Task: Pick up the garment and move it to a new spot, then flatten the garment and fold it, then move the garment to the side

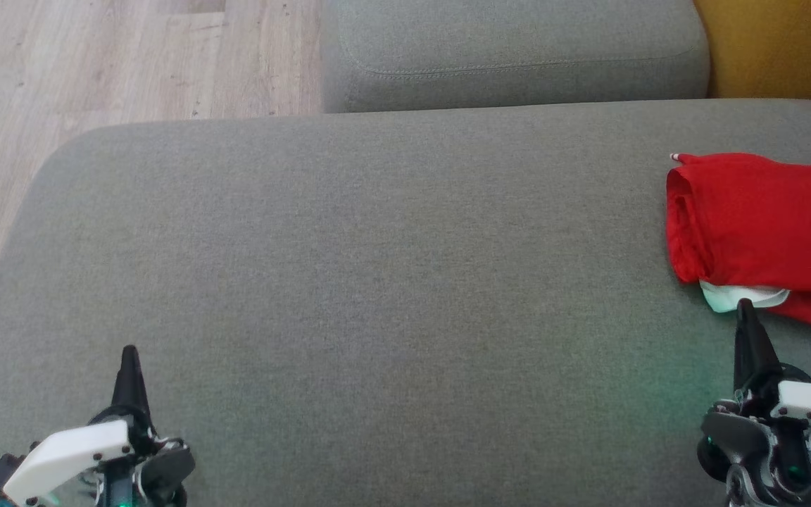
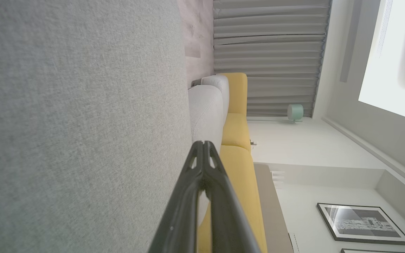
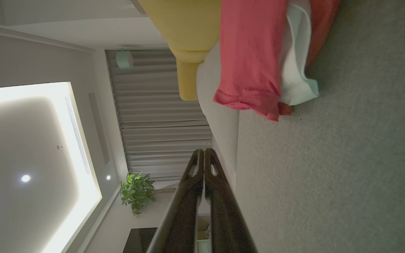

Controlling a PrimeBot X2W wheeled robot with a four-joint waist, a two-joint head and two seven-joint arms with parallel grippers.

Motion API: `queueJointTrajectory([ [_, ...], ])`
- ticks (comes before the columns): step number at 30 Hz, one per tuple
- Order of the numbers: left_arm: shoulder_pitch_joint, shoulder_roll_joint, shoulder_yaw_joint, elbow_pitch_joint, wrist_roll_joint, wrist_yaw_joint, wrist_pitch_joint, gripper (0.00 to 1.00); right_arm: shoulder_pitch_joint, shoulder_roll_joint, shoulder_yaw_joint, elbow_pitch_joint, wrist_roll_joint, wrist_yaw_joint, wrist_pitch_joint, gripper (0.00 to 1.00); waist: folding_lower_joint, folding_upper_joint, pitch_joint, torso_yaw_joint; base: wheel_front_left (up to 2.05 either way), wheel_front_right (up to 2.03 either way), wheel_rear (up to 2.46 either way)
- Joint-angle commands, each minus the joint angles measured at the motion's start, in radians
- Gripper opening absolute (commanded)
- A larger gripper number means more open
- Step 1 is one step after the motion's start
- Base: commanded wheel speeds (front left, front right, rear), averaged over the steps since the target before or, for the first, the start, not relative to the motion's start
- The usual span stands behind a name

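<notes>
A folded red garment (image 1: 764,225) with a white patch at its near edge lies on the grey sofa seat (image 1: 377,282) at the far right, partly cut off by the frame. In the right wrist view the garment (image 3: 251,52) hangs at the top. My right gripper (image 1: 745,304) is shut, its tip just short of the white patch, holding nothing. My left gripper (image 1: 129,350) is shut and empty at the lower left, far from the garment. Each wrist view shows its own fingers pressed together, the left gripper (image 2: 203,142) and the right gripper (image 3: 202,150).
A grey cushion (image 1: 511,53) sits behind the seat, with a yellow cushion (image 1: 778,46) at the back right. Wooden floor (image 1: 96,63) lies beyond the seat's left and far edges. The wide middle of the seat is bare fabric.
</notes>
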Motion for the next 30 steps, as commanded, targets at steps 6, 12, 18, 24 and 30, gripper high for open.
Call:
queueJointTrajectory([
  [6,-0.052,0.005,0.04,-0.037,-0.005,-0.007,0.007,0.0,-0.053,-0.013,0.016,-0.039,0.006,0.007,0.01,0.0,0.0,0.0,0.0,0.0,0.0,0.0,0.0],
  [12,-0.052,0.005,0.04,-0.037,-0.005,-0.007,0.007,0.0,-0.053,-0.012,0.014,-0.039,0.005,0.007,0.011,0.0,0.0,0.0,0.0,0.0,0.0,0.0,0.0],
  [18,-0.052,0.005,0.04,-0.037,-0.005,-0.007,0.007,0.0,-0.053,-0.01,0.012,-0.039,0.003,0.007,0.013,0.0,0.0,0.0,0.0,0.0,0.0,0.0,0.0],
  [24,-0.052,0.005,0.04,-0.037,-0.005,-0.007,0.007,0.0,-0.053,-0.009,0.01,-0.039,0.001,0.007,0.014,0.0,0.0,0.0,0.0,0.0,0.0,0.0,0.0],
  [30,-0.052,0.005,0.04,-0.037,-0.005,-0.007,0.007,0.0,-0.053,-0.008,0.009,-0.039,0.0,0.007,0.016,0.0,0.0,0.0,0.0,0.0,0.0,0.0,0.0],
])
